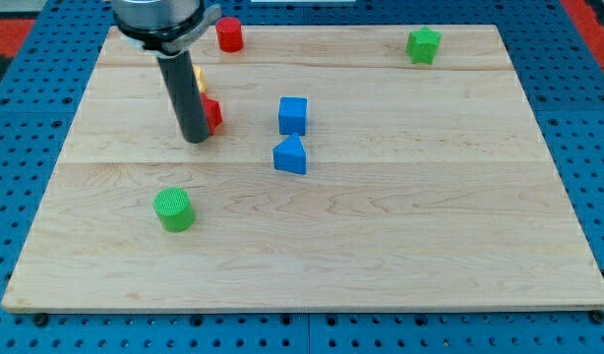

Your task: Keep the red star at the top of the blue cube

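My tip (196, 139) touching red star (212, 115) on its left, no jaws to open or close, blue cube (293, 115) well right, star partly hidden

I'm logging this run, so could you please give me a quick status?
My tip touching red star, on its left. Star left of blue cube, not above. Yellow block behind rod.

Red star (212, 114) left of blue cube (293, 115)
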Motion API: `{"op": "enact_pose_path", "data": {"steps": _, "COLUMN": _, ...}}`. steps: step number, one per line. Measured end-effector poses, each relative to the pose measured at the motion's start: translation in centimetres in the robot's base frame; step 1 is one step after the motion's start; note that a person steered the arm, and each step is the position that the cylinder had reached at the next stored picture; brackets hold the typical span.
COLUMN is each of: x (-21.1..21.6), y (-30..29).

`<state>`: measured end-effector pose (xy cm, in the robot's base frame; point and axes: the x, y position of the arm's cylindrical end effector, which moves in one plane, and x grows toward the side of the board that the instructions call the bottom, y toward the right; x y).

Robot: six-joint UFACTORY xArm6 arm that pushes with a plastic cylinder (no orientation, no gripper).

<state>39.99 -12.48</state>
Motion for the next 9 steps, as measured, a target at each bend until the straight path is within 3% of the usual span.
{"op": "enact_pose_path", "data": {"steps": 2, "x": -5.1, "y": -2.3}}
{"op": "enact_pose_path", "data": {"steps": 3, "x": -5.5, "y": -10.6}}
{"op": "enact_pose_path", "data": {"steps": 4, "x": -7.7, "y": -7.9}}
{"op": "enact_pose_path", "data": {"steps": 7, "x": -9.0, "y": 8.1}}
{"op": "enact_pose_path", "data": {"steps": 8, "x": -10.6, "y": 7.9}}
{"op": "enact_pose_path", "data": {"steps": 9, "x": -13.2, "y": -0.6}}
